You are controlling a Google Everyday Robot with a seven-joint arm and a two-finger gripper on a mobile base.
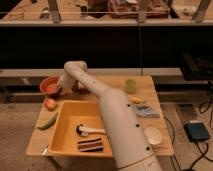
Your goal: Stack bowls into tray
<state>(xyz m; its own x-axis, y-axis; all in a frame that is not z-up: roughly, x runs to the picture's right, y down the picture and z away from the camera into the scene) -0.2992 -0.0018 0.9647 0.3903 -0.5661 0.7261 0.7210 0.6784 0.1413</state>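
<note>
An orange-red bowl (49,85) sits upright on the wooden table (112,81) at its far left corner. The large yellow-orange tray (64,131) stands in front of it, at the table's front left. My arm reaches from the lower right across the tray's far edge and bends down. My gripper (62,88) is at the bowl's right rim, touching it or right next to it. The tray holds a small dark cup with a white handle (83,130) and dark flat pieces (90,145); no bowl shows in it.
An orange fruit (50,104) and a green pod (48,121) lie left of the tray. A green round thing (130,85), a blue striped cloth (146,111) and a white bowl (152,135) are on the right. A dark shelf stands behind the table.
</note>
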